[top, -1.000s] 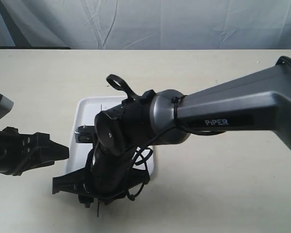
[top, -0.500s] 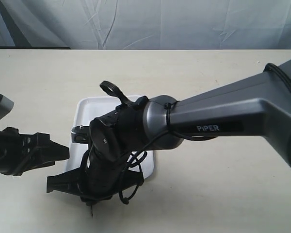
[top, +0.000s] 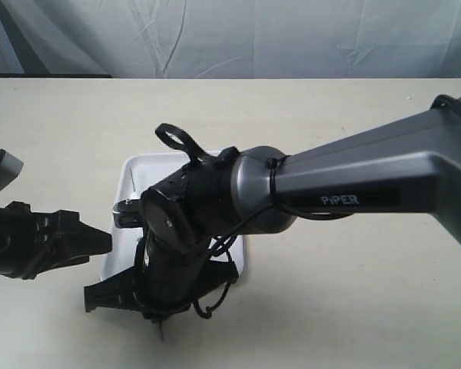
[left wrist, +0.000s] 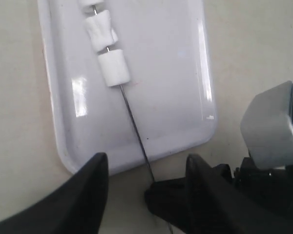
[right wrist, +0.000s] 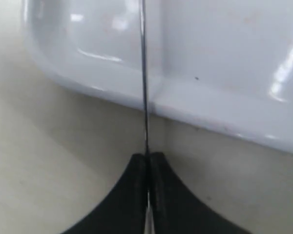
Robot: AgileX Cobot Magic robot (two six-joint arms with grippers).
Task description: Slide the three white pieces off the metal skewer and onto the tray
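Note:
The white tray (left wrist: pixel 185 97) lies flat on the table. The thin metal skewer (left wrist: pixel 134 124) runs along it and out over its rim. The three white pieces (left wrist: pixel 113 67) are threaded on the skewer's far part, over the tray. My right gripper (right wrist: pixel 147 157) is shut on the skewer's (right wrist: pixel 143 73) near end, just outside the tray rim (right wrist: pixel 210 112). The left gripper (left wrist: pixel 146 161) is open, its fingers above the table beside the tray, clear of that held end. In the exterior view the right arm (top: pixel 215 207) hides the pieces, and the left gripper (top: pixel 100 240) sits left of the tray (top: pixel 131 165).
The beige table (top: pixel 353 307) stretches around the tray. The right arm's grey link (top: pixel 369 177) spans the right half of the exterior view above the table. A grey cloth backdrop (top: pixel 253 38) hangs behind the table's far edge.
The right gripper has moved only a little. It has just closed on the skewer. The left gripper has hardly moved.

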